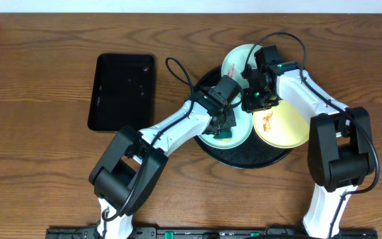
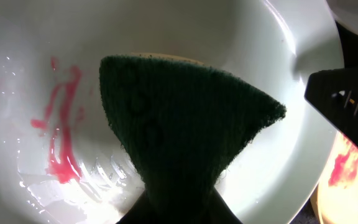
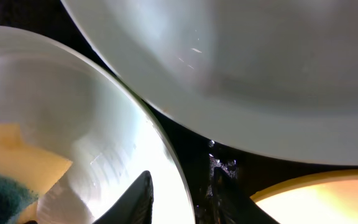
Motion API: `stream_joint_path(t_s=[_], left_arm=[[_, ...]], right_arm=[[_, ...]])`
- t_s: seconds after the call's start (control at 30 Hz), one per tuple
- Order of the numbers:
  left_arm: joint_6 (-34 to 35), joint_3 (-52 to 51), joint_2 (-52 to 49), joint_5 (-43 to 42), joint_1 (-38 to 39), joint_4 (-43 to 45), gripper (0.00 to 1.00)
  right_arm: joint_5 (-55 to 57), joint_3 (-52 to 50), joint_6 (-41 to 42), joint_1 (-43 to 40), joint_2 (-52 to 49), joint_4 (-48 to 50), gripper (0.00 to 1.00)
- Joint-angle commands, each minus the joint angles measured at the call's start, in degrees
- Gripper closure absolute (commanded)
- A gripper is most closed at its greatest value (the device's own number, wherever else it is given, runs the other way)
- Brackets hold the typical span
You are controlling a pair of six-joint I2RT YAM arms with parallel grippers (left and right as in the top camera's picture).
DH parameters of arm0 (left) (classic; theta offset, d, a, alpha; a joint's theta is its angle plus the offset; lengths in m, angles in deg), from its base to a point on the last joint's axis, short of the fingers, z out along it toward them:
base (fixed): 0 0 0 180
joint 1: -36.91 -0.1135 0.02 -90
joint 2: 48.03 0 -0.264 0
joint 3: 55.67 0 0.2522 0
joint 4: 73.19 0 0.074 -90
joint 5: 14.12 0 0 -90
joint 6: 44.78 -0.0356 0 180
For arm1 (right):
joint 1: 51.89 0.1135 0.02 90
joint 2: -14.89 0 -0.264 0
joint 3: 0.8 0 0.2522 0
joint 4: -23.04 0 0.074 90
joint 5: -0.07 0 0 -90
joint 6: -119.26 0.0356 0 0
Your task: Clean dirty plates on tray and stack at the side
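Observation:
On the round black tray [image 1: 244, 157] lie three plates. My left gripper [image 1: 223, 123] is shut on a green-and-yellow sponge [image 2: 179, 118], pressing it into the near-left mint plate [image 1: 239, 136], which carries a red smear [image 2: 61, 130]. My right gripper [image 3: 182, 190] is closing on this plate's rim [image 3: 166, 155], one finger [image 3: 140, 198] inside and the other outside over the tray. A second mint plate [image 1: 237, 61] lies at the back. The yellow plate [image 1: 284, 126], with a red-orange smear, lies at the right.
A smaller rectangular black tray [image 1: 121, 91] sits on the wooden table [image 1: 38, 79] to the left of the round one. The two arms come close together over the round tray, and a black cable [image 1: 178, 70] loops above the left arm.

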Motion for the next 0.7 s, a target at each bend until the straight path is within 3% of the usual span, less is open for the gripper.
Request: stream_joint_path(t_s=[0.0, 0.43, 0.57, 0.67], left_arm=[[0.11, -0.11, 0.09, 0.74, -0.02, 0.02, 0.91], [0.13, -0.11, 0.09, 0.76, -0.02, 3.67, 0.91], [0.13, -0.11, 0.07, 0.79, -0.02, 5.66, 0.91], [0.13, -0.11, 0.0, 0.79, -0.02, 6.36, 0.9]], right_arm=[[0.5, -1.29, 0.48, 0.2, -0.39, 1.01, 0.77], [0.48, -2.27, 1.11, 0.17, -0.39, 1.62, 0.89], [0.48, -2.27, 1.81, 0.17, -0.39, 1.57, 0.99], [0.48, -2.27, 2.38, 0.17, -0.39, 1.57, 0.99]])
